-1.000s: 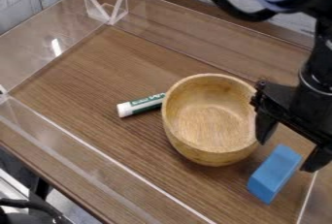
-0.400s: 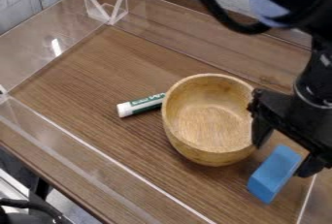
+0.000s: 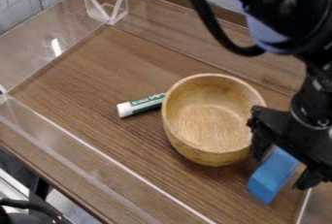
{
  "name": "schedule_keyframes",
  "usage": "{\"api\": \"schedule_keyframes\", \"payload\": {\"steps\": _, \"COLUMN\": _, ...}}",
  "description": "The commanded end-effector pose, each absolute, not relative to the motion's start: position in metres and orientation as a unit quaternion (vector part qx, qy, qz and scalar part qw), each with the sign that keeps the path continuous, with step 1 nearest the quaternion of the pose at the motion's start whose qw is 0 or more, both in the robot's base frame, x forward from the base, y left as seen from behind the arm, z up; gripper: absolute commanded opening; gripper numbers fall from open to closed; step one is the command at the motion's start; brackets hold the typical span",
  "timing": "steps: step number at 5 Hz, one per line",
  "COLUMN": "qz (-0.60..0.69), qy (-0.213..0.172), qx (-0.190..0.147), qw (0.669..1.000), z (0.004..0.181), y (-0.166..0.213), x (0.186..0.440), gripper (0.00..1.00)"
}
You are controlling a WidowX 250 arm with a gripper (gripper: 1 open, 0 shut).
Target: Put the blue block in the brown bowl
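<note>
The blue block [image 3: 270, 182] lies on the wooden table at the front right, just right of the brown bowl [image 3: 208, 119]. The bowl is round, light wood, and holds nothing. My black gripper [image 3: 288, 160] hangs directly over the block with its jaws open; one finger [image 3: 263, 138] stands near the bowl's right rim and the other [image 3: 313, 172] is at the block's far right side. The block's upper end is partly hidden behind the gripper. Nothing is held.
A white-and-green tube [image 3: 142, 104] lies left of the bowl. Clear acrylic walls [image 3: 52, 48] border the table on the left and front, with a folded clear piece [image 3: 107, 7] at the back corner. Black cables [image 3: 220, 15] trail down from above.
The gripper has come down and slightly toward the front, closing in over the blue block. The block, bowl and tube have not moved.
</note>
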State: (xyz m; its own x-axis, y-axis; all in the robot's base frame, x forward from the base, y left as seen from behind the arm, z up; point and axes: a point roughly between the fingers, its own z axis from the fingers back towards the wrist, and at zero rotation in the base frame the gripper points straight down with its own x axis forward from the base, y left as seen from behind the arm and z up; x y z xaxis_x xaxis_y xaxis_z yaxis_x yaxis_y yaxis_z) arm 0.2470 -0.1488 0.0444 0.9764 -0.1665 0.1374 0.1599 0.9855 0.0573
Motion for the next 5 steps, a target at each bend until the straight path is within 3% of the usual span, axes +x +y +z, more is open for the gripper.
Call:
{"api": "schedule_keyframes", "payload": {"steps": 1, "qz": -0.084, "qy": -0.092, "qx": 0.013, "qw": 0.992, "z": 0.047, "y": -0.153, "x": 0.253, "gripper": 1.00}}
{"api": "schedule_keyframes", "payload": {"steps": 2, "qz": -0.084, "qy": -0.092, "qx": 0.011, "qw": 0.992, "z": 0.041, "y": -0.152, "x": 0.254, "gripper": 0.00}}
{"api": "schedule_keyframes", "payload": {"steps": 5, "qz": -0.110, "qy": -0.083, "qx": 0.032, "qw": 0.990, "z": 0.061, "y": -0.149, "x": 0.260, "gripper": 0.00}}
